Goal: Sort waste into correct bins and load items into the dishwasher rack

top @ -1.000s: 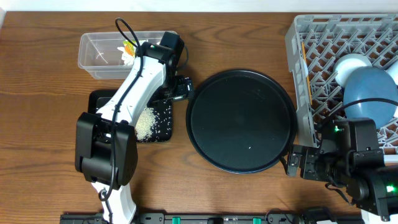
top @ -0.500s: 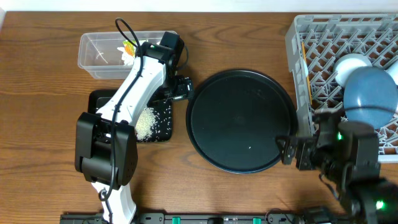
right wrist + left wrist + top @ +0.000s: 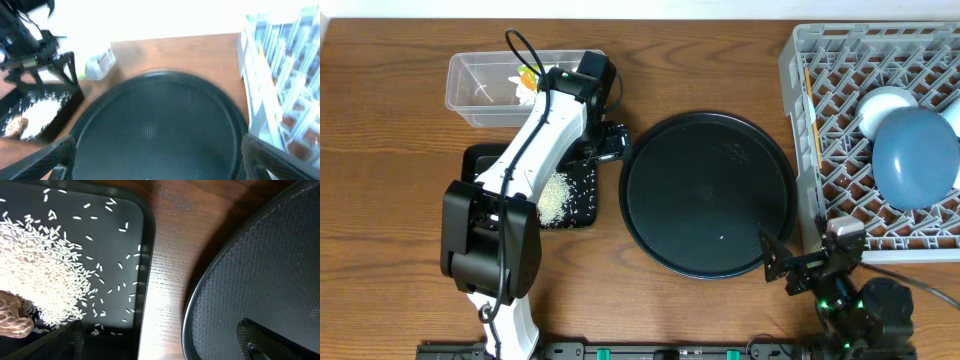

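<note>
Left gripper point(image 3: 610, 140) and right gripper point(image 3: 785, 270) gape empty; at the round tray's point(image 3: 710, 190) nine o'clock, the left could bump the black bin point(image 3: 148, 240), spilling rice point(image 3: 553, 197).

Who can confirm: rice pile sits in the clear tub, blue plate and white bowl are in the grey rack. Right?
Not quite. The rice pile sits in the shallow black rectangular tray, not the clear tub; the overhead view shows it. The blue plate and white bowl are in the grey rack, as you said.
</note>
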Motion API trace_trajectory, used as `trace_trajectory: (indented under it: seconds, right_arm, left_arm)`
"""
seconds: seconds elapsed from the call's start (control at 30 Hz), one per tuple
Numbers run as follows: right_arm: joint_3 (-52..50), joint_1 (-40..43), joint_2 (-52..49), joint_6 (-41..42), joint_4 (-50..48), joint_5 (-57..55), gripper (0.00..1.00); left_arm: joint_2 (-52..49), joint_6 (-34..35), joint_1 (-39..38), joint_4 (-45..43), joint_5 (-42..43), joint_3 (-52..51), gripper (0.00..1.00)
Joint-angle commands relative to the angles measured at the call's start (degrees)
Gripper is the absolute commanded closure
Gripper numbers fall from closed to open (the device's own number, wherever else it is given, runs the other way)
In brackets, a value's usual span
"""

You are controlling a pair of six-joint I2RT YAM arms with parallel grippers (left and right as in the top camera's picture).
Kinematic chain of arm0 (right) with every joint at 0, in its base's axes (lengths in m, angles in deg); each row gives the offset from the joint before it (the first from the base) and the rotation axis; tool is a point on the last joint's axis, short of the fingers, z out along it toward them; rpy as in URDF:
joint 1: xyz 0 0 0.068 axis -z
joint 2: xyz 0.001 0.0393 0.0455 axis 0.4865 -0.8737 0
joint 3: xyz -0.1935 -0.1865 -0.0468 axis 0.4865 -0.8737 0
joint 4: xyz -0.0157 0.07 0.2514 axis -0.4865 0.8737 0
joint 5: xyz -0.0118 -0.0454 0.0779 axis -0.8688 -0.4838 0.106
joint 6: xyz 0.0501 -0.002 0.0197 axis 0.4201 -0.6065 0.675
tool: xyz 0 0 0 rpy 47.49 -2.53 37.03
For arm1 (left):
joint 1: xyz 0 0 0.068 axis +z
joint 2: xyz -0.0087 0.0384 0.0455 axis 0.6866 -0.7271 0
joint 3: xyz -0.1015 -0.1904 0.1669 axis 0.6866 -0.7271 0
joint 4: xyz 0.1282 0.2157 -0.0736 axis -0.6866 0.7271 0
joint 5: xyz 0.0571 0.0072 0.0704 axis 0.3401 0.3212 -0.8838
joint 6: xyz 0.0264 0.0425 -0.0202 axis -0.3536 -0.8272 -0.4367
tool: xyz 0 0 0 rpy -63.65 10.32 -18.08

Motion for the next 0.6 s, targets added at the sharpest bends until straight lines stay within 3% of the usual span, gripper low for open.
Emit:
trace_trajectory:
  seconds: [0.0,0.37,0.57]
  right_arm:
    - [-4.63,1.55,3.34,-1.90,-6.58,2.38,0.01]
    - [-19.02,2.93,5.75,-3.82,-32.02,4.61,0.01]
    - [-19.10,3.06,5.75,-7.85,-32.87,4.24,0.01]
  left_arm:
    - [0.94,0.04,-0.02,0.13,-0.33,-0.17,0.02]
    - [0.94,0.04,-0.02,0.11,-0.33,-0.17,0.02]
    - [0.94,0.04,-0.02,0.13,-0.33,-0.17,0.02]
